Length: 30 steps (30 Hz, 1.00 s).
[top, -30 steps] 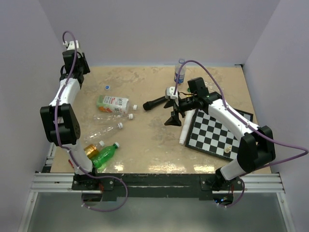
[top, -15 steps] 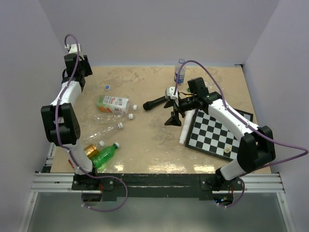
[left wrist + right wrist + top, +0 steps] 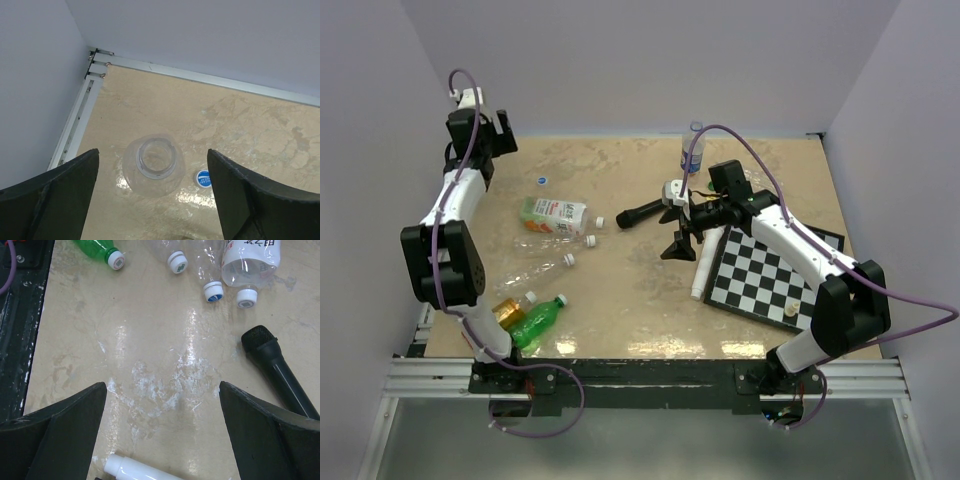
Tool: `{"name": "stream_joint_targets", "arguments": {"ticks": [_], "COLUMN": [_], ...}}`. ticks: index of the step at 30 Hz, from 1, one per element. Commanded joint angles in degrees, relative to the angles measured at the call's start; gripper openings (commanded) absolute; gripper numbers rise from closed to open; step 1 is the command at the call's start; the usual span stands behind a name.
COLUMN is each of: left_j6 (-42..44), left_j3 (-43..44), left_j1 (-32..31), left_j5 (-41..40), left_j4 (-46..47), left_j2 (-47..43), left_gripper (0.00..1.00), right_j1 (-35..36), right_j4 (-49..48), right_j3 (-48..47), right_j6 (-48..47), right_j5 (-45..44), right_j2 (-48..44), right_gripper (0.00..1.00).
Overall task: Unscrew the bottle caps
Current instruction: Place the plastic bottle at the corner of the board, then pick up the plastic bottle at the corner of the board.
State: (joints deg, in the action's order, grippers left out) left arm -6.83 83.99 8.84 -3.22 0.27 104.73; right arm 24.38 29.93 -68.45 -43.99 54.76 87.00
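Observation:
In the left wrist view a clear bottle (image 3: 156,159) stands upright with its mouth uncapped, directly below my open left gripper (image 3: 152,167). A loose blue bottle cap (image 3: 203,178) lies on the table just right of it. From above, the left gripper (image 3: 490,135) hangs at the far left corner and the blue cap (image 3: 541,181) lies nearby. My right gripper (image 3: 162,390) is open over bare table. Ahead of it lie a green bottle (image 3: 97,249) and clear bottles, all with white caps (image 3: 213,291) on. An upright blue-labelled bottle (image 3: 692,150) stands at the back.
A black microphone (image 3: 642,212) and a white tube (image 3: 703,268) lie near the right gripper (image 3: 677,218). A chessboard (image 3: 770,275) covers the right side. A clear bottle with a white-and-green label (image 3: 553,213) lies at left. An amber bottle (image 3: 508,310) lies beside the green one. Walls close in at the far left corner.
My left gripper has gone from shut to wide open and shifted slightly at the far left corner. The right arm has not moved.

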Motion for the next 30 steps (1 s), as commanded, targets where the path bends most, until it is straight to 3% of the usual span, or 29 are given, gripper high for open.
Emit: {"name": "stream_joint_targets", "arguments": {"ticks": [1,8,15,21,26,30], "left_j6": [-0.82,-1.87,-4.24,-8.19,-8.82,-7.76], "left_j3": [0.21,-3.12,-14.18,-24.81,-33.52,-38.62], "left_j1": [0.21,0.21,0.21,0.12,-0.75,-2.86], "left_j5": [-0.47,-1.26,2.95,16.56,19.83,20.36], "left_j4": [0.08,-2.73,-3.96,-6.15,-7.57,-7.92], "left_j2": [-5.76,-14.80,-30.87,-43.27,-52.50,-56.82], "left_gripper": [0.97,1.00,1.00,1.00,1.00,1.00], "right_j1": [0.05,0.05,0.05,1.19,4.09,9.18], "right_j4": [0.39,0.65,1.97,7.93,12.78,10.23], "right_j3": [-0.29,-0.37,-0.11,2.00,3.23,3.32], "right_j6": [-0.93,-1.45,-4.43,-17.51,-31.31,-32.82], "right_j5": [-0.27,-0.36,0.69,7.19,8.78,3.26], "right_j2": [-1.31,-1.66,-2.27,-1.05,-0.95,-2.10], "right_gripper": [0.98,0.98,0.98,0.98,0.98,0.98]}}
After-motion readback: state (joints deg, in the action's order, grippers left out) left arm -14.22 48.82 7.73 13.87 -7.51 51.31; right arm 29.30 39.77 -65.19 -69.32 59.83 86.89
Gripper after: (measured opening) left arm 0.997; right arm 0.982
